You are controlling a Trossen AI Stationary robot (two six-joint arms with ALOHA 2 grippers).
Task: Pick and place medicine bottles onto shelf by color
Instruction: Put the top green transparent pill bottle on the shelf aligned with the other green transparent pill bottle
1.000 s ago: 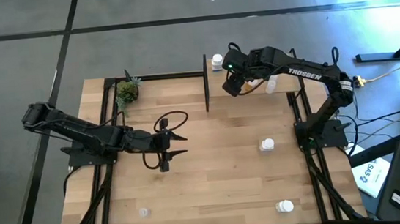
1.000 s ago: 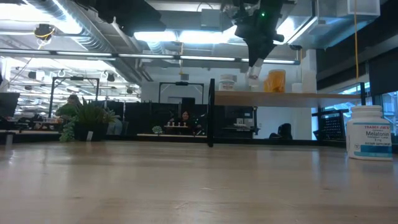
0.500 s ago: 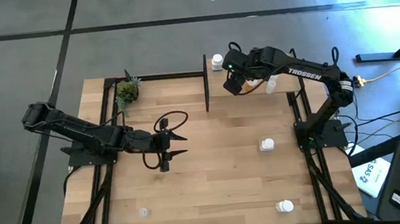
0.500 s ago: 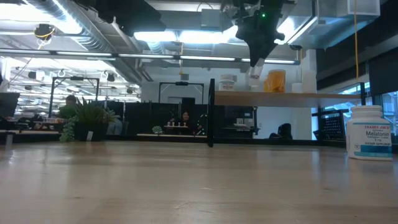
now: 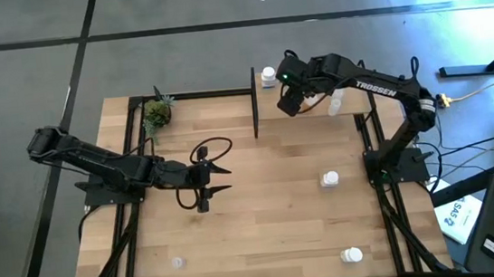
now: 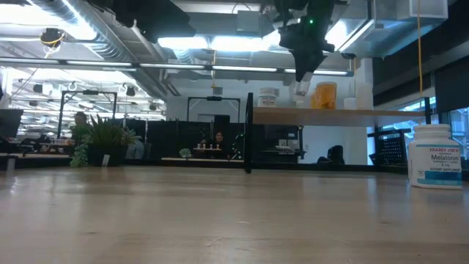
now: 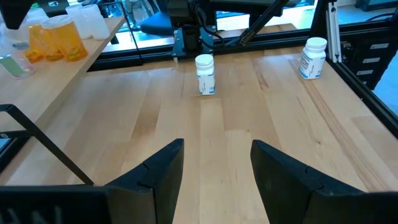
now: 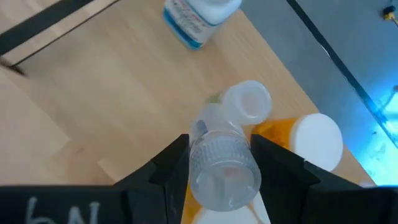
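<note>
the right hand (image 8: 214,163) is clamped on a clear ribbed-cap plastic bottle (image 8: 219,163) over the raised light-wood shelf (image 8: 112,93). best lowered upright beside the other clear bottle (image 8: 247,102), clear of the orange one (image 8: 308,140), then released. the left hand (image 5: 207,180) waits apart over the desk (image 5: 271,200).

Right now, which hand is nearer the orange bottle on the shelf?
Right. The right hand hangs over the shelf beside the orange bottle; the left hand sits mid-table, far off.
</note>
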